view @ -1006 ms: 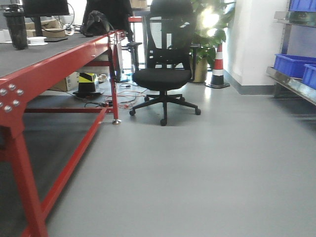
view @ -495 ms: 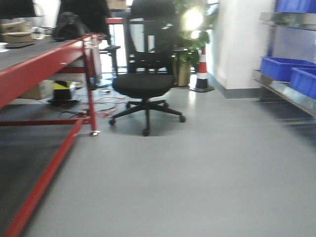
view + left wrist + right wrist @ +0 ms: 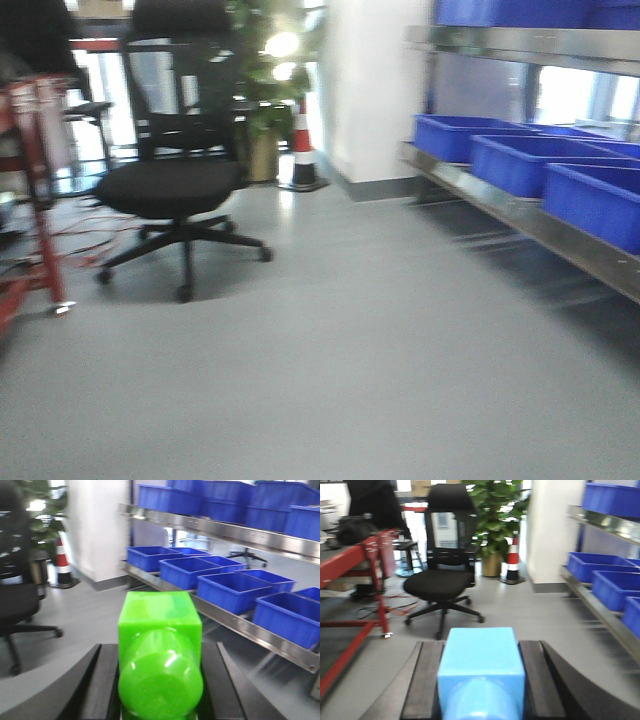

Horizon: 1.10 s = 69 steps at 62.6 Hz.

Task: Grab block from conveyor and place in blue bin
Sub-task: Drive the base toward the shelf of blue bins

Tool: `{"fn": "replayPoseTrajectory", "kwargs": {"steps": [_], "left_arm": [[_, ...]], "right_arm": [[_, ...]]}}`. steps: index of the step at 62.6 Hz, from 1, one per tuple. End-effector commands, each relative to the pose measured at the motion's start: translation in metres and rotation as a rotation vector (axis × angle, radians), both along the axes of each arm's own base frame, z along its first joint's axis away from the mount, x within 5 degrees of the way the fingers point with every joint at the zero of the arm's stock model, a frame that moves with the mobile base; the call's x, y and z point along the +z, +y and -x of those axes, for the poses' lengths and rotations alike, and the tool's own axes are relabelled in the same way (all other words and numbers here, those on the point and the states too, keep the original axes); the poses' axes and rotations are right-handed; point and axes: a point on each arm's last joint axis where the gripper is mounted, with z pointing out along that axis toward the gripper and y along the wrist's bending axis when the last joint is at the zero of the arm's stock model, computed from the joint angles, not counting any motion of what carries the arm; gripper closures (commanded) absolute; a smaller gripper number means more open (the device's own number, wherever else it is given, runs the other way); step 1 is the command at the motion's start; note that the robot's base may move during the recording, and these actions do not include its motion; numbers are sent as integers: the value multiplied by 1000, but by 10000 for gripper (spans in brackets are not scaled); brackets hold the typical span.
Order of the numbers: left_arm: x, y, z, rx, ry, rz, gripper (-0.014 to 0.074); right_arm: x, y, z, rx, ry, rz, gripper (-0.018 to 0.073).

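Left gripper [image 3: 160,647]: closed on the green block [image 3: 160,625], with a dark finger [image 3: 102,685] pressed to each side.
Green block: held in the left gripper, off the belt, a cube with a rounded end toward the camera.
Right gripper [image 3: 481,647]: closed on the light blue block [image 3: 480,667], which is clamped between two dark fingers [image 3: 422,680].
Light blue block: in the right gripper, above the grey floor [image 3: 540,615].
Blue bins [image 3: 235,590]: a row of open bins standing side by side on the lower metal shelf [image 3: 235,624]. From this angle only their blue inner walls show, so their contents cannot be told.
Upper bins [image 3: 167,497]: more blue ones on the shelf above, their insides hidden.
Front view: three of the blue bins [image 3: 520,165] line the shelf on the right.
Conveyor [image 3: 350,562]: its red frame is at the left, well apart from the shelves, with a dark bag [image 3: 355,530] on top.
Office chair [image 3: 180,190]: black, between the conveyor and the shelves.
Traffic cone [image 3: 303,150]: by the white wall, beside a potted plant [image 3: 262,95].
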Motion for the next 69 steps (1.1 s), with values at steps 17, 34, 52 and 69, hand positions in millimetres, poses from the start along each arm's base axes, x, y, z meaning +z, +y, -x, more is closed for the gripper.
{"fn": "replayPoseTrajectory", "kwargs": {"steps": [17, 34, 52, 69], "left_arm": [[2, 0, 1, -6, -19, 1, 707], [2, 0, 1, -6, -19, 1, 707], [2, 0, 1, -6, -19, 1, 707], [2, 0, 1, -6, -19, 1, 707]], "right_arm": [[5, 0, 1, 0, -36, 1, 710], [5, 0, 1, 0, -36, 1, 710], [5, 0, 1, 0, -36, 1, 710], [5, 0, 1, 0, -36, 1, 710]]}}
